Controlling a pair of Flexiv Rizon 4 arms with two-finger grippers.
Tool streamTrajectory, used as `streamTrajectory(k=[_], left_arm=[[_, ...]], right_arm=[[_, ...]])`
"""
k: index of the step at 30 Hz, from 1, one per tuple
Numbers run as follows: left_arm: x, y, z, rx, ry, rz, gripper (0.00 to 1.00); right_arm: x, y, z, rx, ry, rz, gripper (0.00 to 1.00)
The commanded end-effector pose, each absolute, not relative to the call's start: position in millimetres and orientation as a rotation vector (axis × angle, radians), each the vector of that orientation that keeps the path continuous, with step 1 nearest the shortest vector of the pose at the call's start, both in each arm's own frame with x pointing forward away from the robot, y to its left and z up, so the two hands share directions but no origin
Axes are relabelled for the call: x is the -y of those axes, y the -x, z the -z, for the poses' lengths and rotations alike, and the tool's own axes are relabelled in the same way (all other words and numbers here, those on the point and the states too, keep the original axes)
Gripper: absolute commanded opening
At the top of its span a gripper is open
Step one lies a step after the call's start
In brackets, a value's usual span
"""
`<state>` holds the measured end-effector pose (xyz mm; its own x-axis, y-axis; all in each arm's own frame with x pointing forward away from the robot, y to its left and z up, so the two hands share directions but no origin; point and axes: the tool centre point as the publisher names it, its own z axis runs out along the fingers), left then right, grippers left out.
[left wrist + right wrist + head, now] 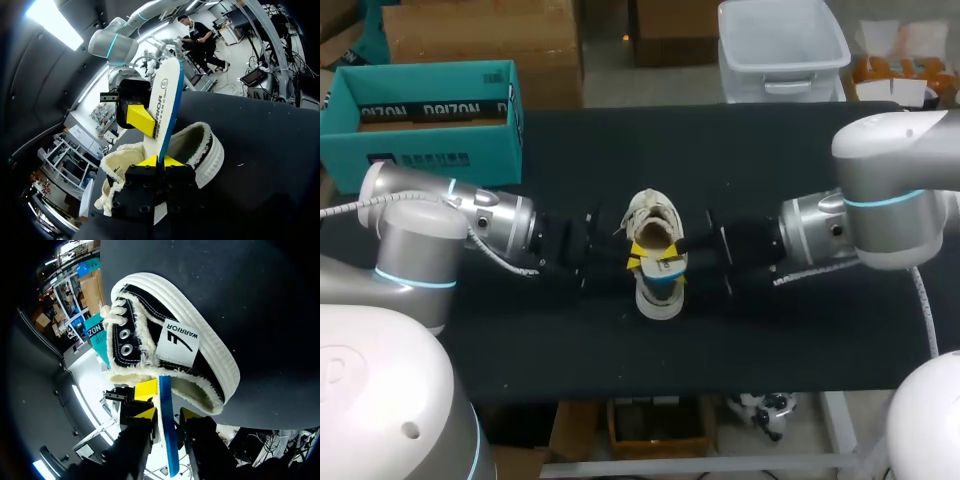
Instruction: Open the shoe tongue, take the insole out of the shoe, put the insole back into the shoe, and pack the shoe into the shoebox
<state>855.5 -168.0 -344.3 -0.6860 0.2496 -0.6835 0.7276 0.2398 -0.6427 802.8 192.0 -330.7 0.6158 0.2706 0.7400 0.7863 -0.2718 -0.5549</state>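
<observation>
I have both arms meeting at the middle of the black, matte table (800,340). The shoe (654,222) lies there, its fleecy cream opening toward 12 o'clock and its white ribbed rubber end toward 6. In the right wrist view its upper is black canvas with white stitching, metal eyelets, a white lace and a square white label on the side.

The insole (167,95) is out of the shoe and stands on edge above the opening. It is a long, flat, round-ended slab, white on its face with a blue rim.

My left gripper (160,161) comes in from 9 o'clock. Its two yellow tips are pinched against the lower end of the insole, one on each face, so it is clamped on it. My right gripper (166,413) comes in from 3 o'clock with the blue edge running up between its fingers, and it is still closing on the insole. In the left wrist view one of its wedge-shaped yellow fingers (140,120) presses flat on the white face.

The teal cardboard shoebox (430,140) sits open at 10 o'clock, well apart from the shoe.
</observation>
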Motion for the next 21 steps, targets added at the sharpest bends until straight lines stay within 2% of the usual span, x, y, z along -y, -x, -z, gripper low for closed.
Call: streamTrajectory(k=[1, 3, 4, 7, 8, 10, 11, 13, 14, 16, 17, 18, 21], left_arm=[[167, -853, 345, -2.065, -0.887, 1.449, 0.00], [167, -852, 344, -2.063, -0.887, 1.450, 0.00], [166, -852, 343, -2.062, -0.887, 1.450, 0.00], [166, -849, 340, -2.063, -0.894, 1.451, 0.00], [166, -846, 338, -2.061, -0.902, 1.454, 0.35], [167, -840, 334, -2.043, -0.925, 1.459, 0.70], [167, -837, 332, -2.034, -0.937, 1.456, 0.76], [168, -833, 328, -2.018, -0.952, 1.464, 0.79], [168, -830, 326, -2.009, -0.959, 1.467, 0.77], [169, -827, 324, -1.994, -0.972, 1.462, 0.41], [170, -826, 323, -1.990, -0.974, 1.461, 0.29], [170, -826, 322, -1.985, -0.980, 1.456, 0.00], [171, -826, 324, -1.985, -0.986, 1.445, 0.00]], right_arm=[[-189, -798, 333, 0.839, 1.841, 0.652, 0.24], [-188, -799, 335, 0.835, 1.836, 0.649, 0.14], [-188, -800, 336, 0.835, 1.832, 0.648, 0.00], [-188, -801, 337, 0.839, 1.823, 0.646, 0.00], [-189, -802, 337, 0.842, 1.821, 0.646, 0.00], [-189, -803, 338, 0.848, 1.815, 0.644, 0.00], [-189, -804, 338, 0.850, 1.814, 0.644, 0.00], [-189, -804, 338, 0.852, 1.813, 0.644, 0.00], [-189, -804, 338, 0.854, 1.813, 0.644, 0.00], [-189, -804, 339, 0.855, 1.814, 0.645, 0.00], [-189, -805, 339, 0.855, 1.815, 0.645, 0.00], [-189, -805, 339, 0.855, 1.817, 0.644, 0.00], [-189, -805, 340, 0.858, 1.821, 0.643, 0.00]])
